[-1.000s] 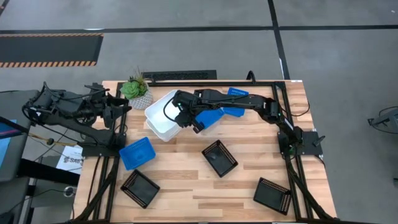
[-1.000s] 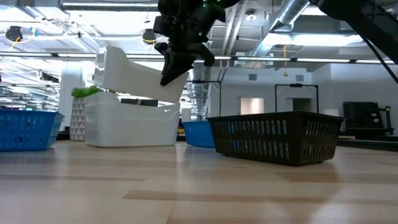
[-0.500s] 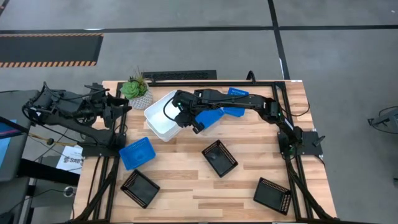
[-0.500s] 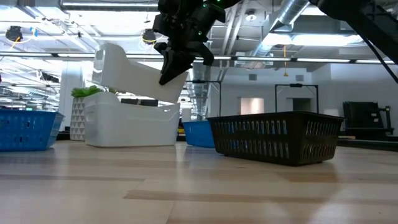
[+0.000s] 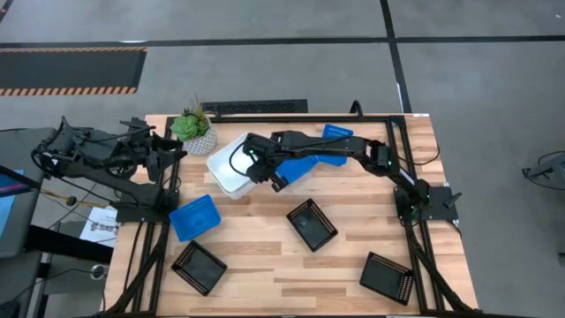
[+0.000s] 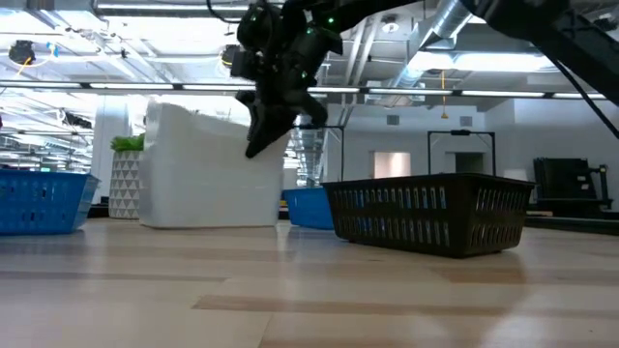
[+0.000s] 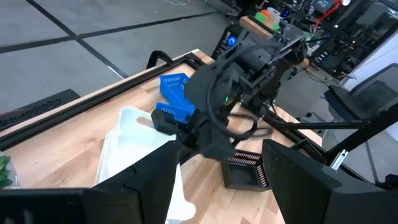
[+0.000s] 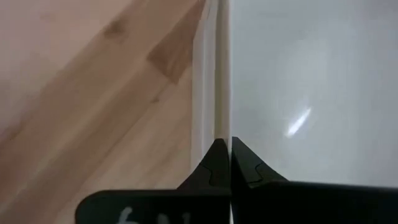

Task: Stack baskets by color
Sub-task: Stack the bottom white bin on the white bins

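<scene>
My right gripper (image 5: 256,168) is shut on a white basket (image 5: 228,166) at the table's far left middle. That basket sits nested on the white basket below (image 6: 208,193). Two blue baskets (image 5: 309,162) lie under my right arm, and a third blue basket (image 5: 192,217) lies at the near left. Three black baskets (image 5: 311,223) lie toward the near edge. My left gripper (image 5: 172,156) waits open at the left edge, above the table and touching nothing. My right gripper pinches the top white basket's thin side wall at its rim (image 8: 222,118), one finger inside the basket and one outside. The fingers (image 6: 263,135) come from above, slanting in from the table's right side. The basket rests in the white one beneath it.
A potted green plant (image 5: 192,129) stands just behind the white stack at the far left. Black baskets lie at the near left (image 5: 199,267), near middle and near right (image 5: 387,276). Bare wood (image 5: 265,265) shows between them.
My right gripper has gone down with the white basket. The basket hung tilted above the white one on the table, its left end raised; now it has come down and sits nested in that one. The gripper has stayed shut.
</scene>
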Robot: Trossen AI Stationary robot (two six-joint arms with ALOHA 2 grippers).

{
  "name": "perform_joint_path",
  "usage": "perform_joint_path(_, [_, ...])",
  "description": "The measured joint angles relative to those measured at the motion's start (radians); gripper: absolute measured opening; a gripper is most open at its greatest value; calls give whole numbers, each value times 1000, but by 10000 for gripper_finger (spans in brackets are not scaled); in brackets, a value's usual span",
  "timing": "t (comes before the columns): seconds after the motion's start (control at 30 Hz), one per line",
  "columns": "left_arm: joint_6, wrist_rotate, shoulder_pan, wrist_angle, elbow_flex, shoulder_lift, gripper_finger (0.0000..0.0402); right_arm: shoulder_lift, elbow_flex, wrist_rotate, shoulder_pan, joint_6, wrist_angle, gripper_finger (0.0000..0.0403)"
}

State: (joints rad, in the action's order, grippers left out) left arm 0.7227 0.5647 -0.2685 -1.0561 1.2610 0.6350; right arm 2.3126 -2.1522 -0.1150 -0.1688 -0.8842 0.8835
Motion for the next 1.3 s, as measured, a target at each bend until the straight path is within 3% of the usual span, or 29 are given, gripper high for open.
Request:
perform_joint_path(0.53, [0,0,0,0,0,0,224,0,1,7,-11,-5,58,6])
perform_joint_path(0.9, [-5,0,0,0,0,0,224,0,1,8,-11,-2,-12,81])
perform_joint_path(1.3, [-4,0,0,0,0,0,224,-11,-7,10,-7,115,-49,161])
